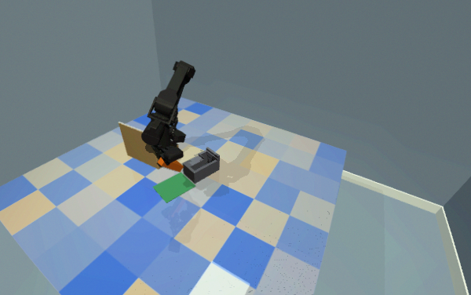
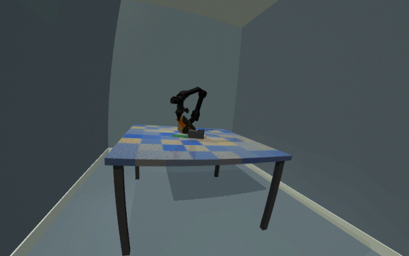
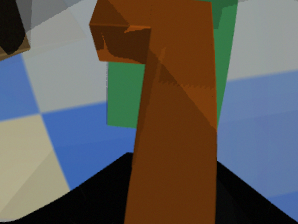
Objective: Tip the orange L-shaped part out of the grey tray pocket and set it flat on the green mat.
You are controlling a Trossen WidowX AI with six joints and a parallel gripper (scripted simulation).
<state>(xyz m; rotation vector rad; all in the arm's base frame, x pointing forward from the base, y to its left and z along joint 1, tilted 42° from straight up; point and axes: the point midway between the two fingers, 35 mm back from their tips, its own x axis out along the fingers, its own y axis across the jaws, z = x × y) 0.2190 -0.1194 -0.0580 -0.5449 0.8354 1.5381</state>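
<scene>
The solid orange L-shaped part (image 1: 171, 165) (image 2: 181, 123) (image 3: 180, 115) is held clear of its pocket, tilted; in the wrist view its short leg points to nine o'clock. In the top view, the boxy grey tray (image 1: 202, 171) (image 2: 195, 135) stands at its three o'clock, the flat green rectangular mat (image 1: 173, 187) (image 2: 178, 135) (image 3: 122, 97) at six.
</scene>
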